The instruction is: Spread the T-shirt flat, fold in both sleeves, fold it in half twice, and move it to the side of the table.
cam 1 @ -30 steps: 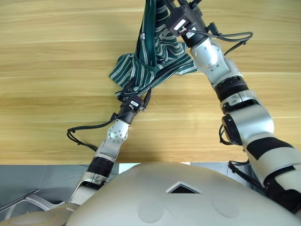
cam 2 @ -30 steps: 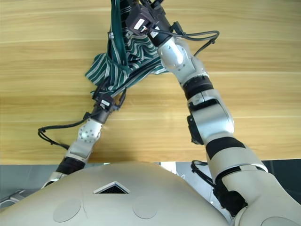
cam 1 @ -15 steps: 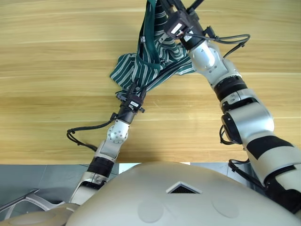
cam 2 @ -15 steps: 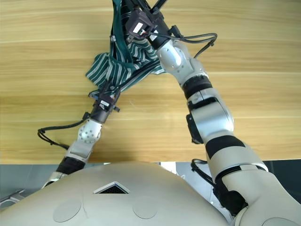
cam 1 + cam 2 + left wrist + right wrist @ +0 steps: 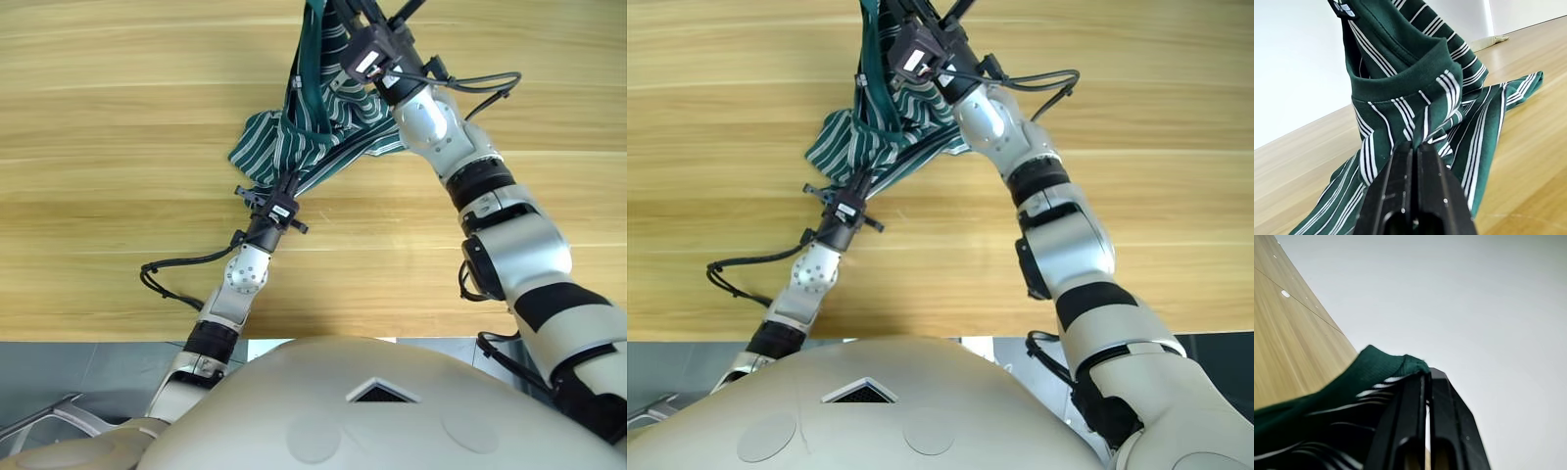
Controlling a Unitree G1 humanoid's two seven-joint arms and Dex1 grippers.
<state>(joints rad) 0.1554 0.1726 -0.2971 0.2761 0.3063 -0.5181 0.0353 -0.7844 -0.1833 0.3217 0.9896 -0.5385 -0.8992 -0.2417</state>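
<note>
Your R tool point(image 5: 1426, 374) is clenched on the T-shirt point(image 5: 294, 137), hanging it over the worktop point(image 5: 98, 147) toward the far edge, low end bunched on the wood just beyond your L tool point(image 5: 1411, 146), whose fingers are pressed together, so L's nearer.

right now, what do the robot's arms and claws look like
The right arm is bulky, silver with black bands; the left arm is slim and mostly silver. Loose black cables loop off both. The left claw and right claw are black, with two flat fingers.
</note>
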